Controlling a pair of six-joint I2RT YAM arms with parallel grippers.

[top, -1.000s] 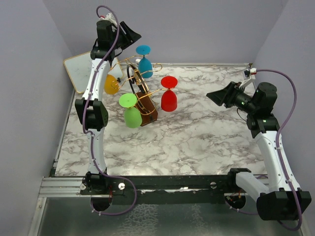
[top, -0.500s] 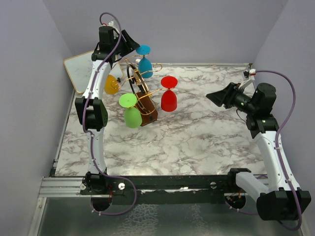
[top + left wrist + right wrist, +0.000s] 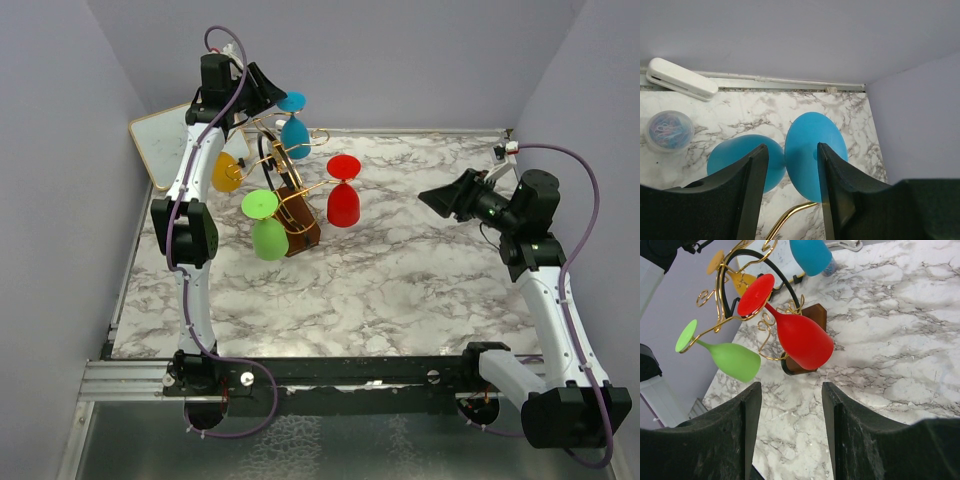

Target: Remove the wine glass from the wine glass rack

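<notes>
On veined marble tabletop (image 3: 400, 285) between lilac walls (image 3: 400, 60), wine glass rack (image 3: 298, 225), left claw (image 3: 791, 152) and right claw (image 3: 791, 390) agape

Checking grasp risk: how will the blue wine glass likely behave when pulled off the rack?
The blue wine glass hangs bowl-down by its foot on the gold wire rack, so it may catch on the hook. Opaque and matte, it looks plastic: probably light, not brittle. Held by the stem, the bowl might swing.

1. Left gripper (image 3: 790, 150): rear glass (image 3: 812, 155) hangs on rack (image 3: 812, 315), just ahead of it.
2. Stapler (image 3: 682, 79) and clip tub (image 3: 668, 131) on table (image 3: 765, 107) beyond, to its left.
3. Right gripper (image 3: 791, 386): rack ahead, well apart.
</notes>
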